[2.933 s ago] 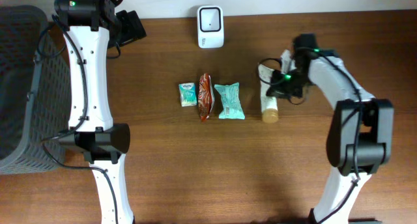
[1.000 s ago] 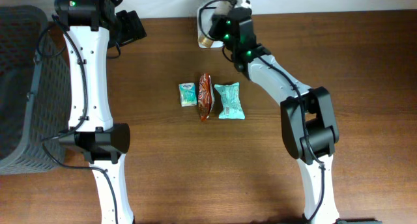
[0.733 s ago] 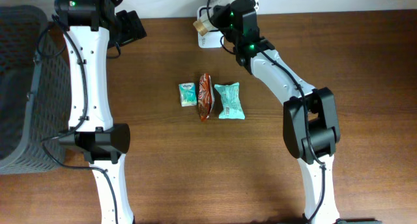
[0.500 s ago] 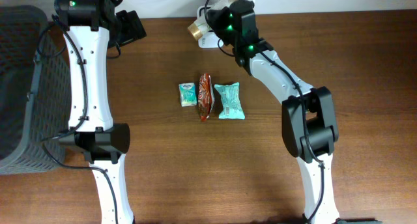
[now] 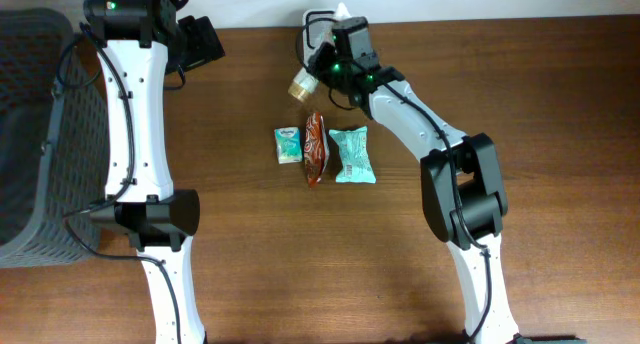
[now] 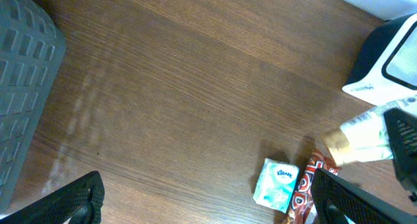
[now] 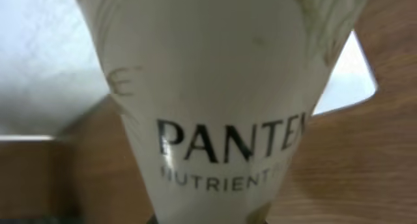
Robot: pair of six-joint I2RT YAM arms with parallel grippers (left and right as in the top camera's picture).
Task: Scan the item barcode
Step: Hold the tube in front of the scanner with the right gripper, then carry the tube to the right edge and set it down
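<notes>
one tube (image 5: 308, 76), white with a gold cap; the label reads pantene in the right wrist view. right pincer (image 5: 328, 64) is clamped on its body. the tube is held off the table (image 5: 500, 134) near the far edge, just beside the scanner (image 5: 313, 26), cap end toward the left edge. left pincer (image 5: 200, 41) stands wide apart with nothing in it, up by the far left corner next to the basket (image 5: 30, 134).

handling, judged: plastic squeeze tube, light to middling. walls are soft and likely to dent under a hard clamp. the skin is glossy, so it may slip or twist between the pads. cap end is probably the stiff, heavier part. best hold looks to be mid-body, firm but not crushing, leaving the printed panel bare for the scanner window. barcode not visible in any view; cannot tell which face carries it. not fragile.

tissue pack (image 5: 288, 144), red packet (image 5: 315, 147) and teal packet (image 5: 351, 155) lie mid-table, apart from the tube.
</notes>
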